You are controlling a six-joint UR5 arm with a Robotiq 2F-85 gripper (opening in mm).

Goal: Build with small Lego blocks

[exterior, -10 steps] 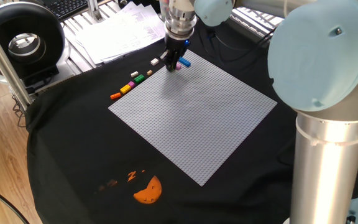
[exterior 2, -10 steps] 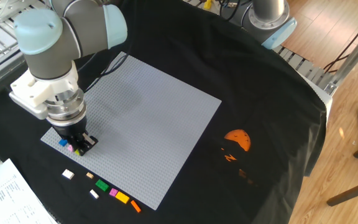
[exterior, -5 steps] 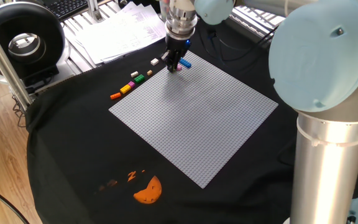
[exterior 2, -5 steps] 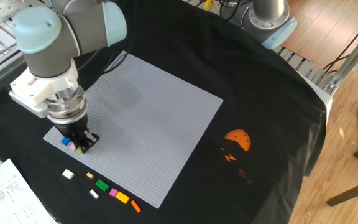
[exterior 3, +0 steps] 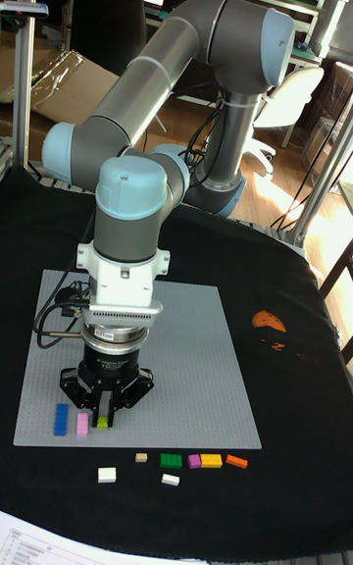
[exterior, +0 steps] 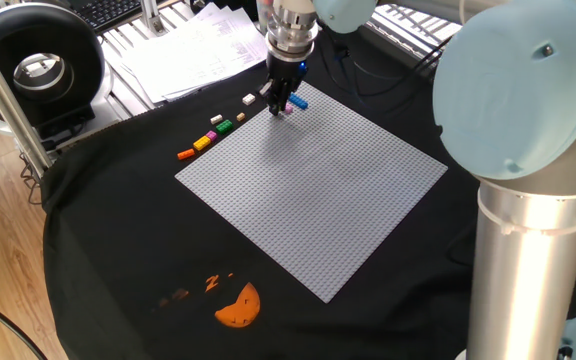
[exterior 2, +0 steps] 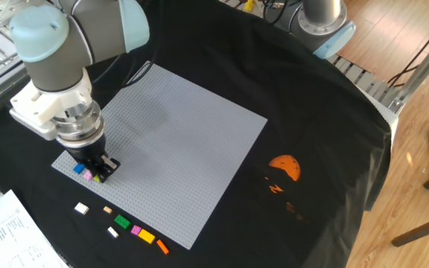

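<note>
The small Lego blocks are in two groups. A blue brick (exterior 3: 61,418), a pink brick (exterior 3: 82,424) and a yellow-green brick (exterior 3: 101,422) sit in a row on the grey baseplate (exterior 3: 186,359) near its front left corner. My gripper (exterior 3: 103,414) points straight down over the yellow-green brick (exterior 2: 94,179), with its fingertips on either side of that brick. Loose on the black cloth lie an orange (exterior 3: 236,461), a pink (exterior 3: 210,461), a yellow (exterior 3: 195,461), a green (exterior 3: 171,460), a tan (exterior 3: 141,456) and two white bricks (exterior 3: 107,474).
The black cloth carries an orange half-round print (exterior 2: 284,167) beyond the baseplate's right side. Paper sheets (exterior: 193,50) and a black round device (exterior: 38,70) lie past the cloth's edge. The big arm base (exterior: 528,200) stands to the right.
The arm's wrist has shifted slightly up and away while the fingertips stay at the yellow-green brick. The baseplate's near corner has slid a little. The loose bricks have not moved.
</note>
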